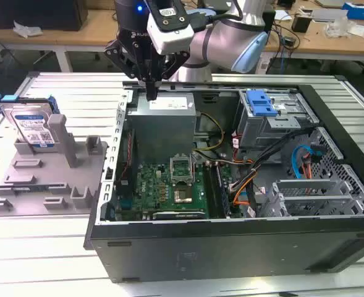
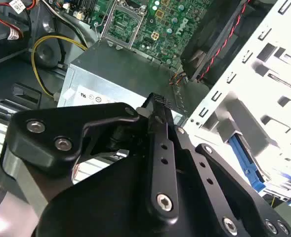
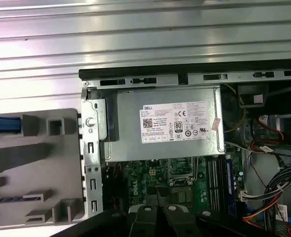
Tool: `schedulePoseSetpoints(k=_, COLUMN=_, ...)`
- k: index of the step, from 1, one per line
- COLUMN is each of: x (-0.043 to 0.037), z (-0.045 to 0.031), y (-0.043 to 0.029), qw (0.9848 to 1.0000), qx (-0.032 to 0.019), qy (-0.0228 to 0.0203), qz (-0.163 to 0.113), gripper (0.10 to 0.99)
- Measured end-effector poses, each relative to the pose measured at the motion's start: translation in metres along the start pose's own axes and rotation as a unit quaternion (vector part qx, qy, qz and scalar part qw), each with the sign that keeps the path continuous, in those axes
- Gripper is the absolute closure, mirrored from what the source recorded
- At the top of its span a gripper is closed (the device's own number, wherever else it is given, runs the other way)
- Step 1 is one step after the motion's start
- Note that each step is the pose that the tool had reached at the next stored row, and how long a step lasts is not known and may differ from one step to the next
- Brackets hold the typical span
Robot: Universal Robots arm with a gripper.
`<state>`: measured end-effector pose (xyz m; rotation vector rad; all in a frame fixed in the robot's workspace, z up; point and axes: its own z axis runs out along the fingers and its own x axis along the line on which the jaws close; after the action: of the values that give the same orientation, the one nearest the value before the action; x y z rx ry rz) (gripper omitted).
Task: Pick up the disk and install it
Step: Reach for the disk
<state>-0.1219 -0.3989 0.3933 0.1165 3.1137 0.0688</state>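
Disk (image 1: 32,124) awaits pickup: the end effector (image 1: 151,93), fingers pressed together and empty, hangs over the power supply (image 1: 163,111) at the rim of an open computer case (image 1: 231,253). The case lies on its side on the bench (image 1: 46,260), apparently so its drive cage (image 1: 271,117) can be reached from above. Well apart, at the exterior view's left, the disk stands on edge in a grey fixture plate (image 1: 39,192), likely propped upright between posts for a top-down grasp.
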Motion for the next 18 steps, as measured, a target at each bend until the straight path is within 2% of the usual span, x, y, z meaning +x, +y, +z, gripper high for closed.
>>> schedulePoseSetpoints(k=9, x=0.0002, z=0.0000, y=0.0000, qw=1.0000, qx=0.0000, qy=0.0000, qz=0.000, gripper=0.980)
schedulePoseSetpoints(k=10, x=0.0026, z=0.0001, y=0.0005, qw=1.0000, qx=0.0000, qy=0.0000, qz=0.000, gripper=0.980)
schedulePoseSetpoints(k=11, x=0.0074, z=0.0003, y=0.0017, qw=1.0000, qx=0.0000, qy=0.0000, qz=0.000, gripper=0.980)
schedulePoseSetpoints(k=12, x=0.0207, z=0.0007, y=0.0052, qw=1.0000, qx=-0.0001, qy=-0.0001, qz=0.000, gripper=0.980)
schedulePoseSetpoints(k=14, x=0.0347, z=0.0011, y=0.0097, qw=1.0000, qx=0.0000, qy=0.0000, qz=0.000, gripper=0.980)
schedulePoseSetpoints(k=18, x=0.0552, z=0.0018, y=0.0154, qw=1.0000, qx=0.0000, qy=0.0000, qz=0.000, gripper=0.980)
